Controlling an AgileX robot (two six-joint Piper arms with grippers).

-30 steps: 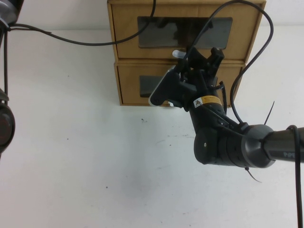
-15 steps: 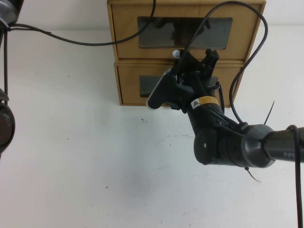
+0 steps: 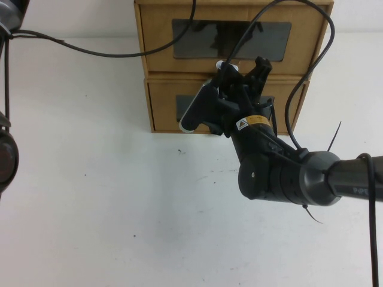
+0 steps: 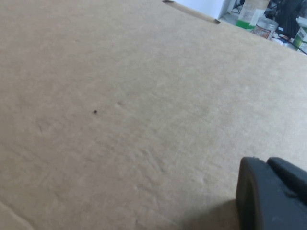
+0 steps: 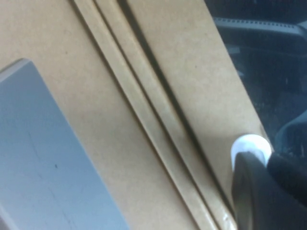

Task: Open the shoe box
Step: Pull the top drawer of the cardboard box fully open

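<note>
Two brown cardboard shoe boxes with dark windows are stacked at the back of the table, the upper box (image 3: 233, 37) on the lower box (image 3: 164, 110). A small white round knob (image 3: 220, 64) sticks out of the upper box's front, just above the seam. My right gripper (image 3: 244, 66) is up against that front, and in the right wrist view it (image 5: 264, 160) is shut on the white knob (image 5: 249, 145). My left gripper (image 4: 267, 165) shows only in its wrist view, its dark fingers together against bare cardboard (image 4: 120, 105).
The right arm (image 3: 281, 176) reaches in from the right over the white table (image 3: 108, 197) and hides much of the lower box's front. Black cables (image 3: 90, 51) loop over the boxes. Part of the left arm (image 3: 6, 155) stands at the left edge.
The right gripper has shifted left along the box front and its jaws have come together on the white knob. The upper box has shifted slightly.
</note>
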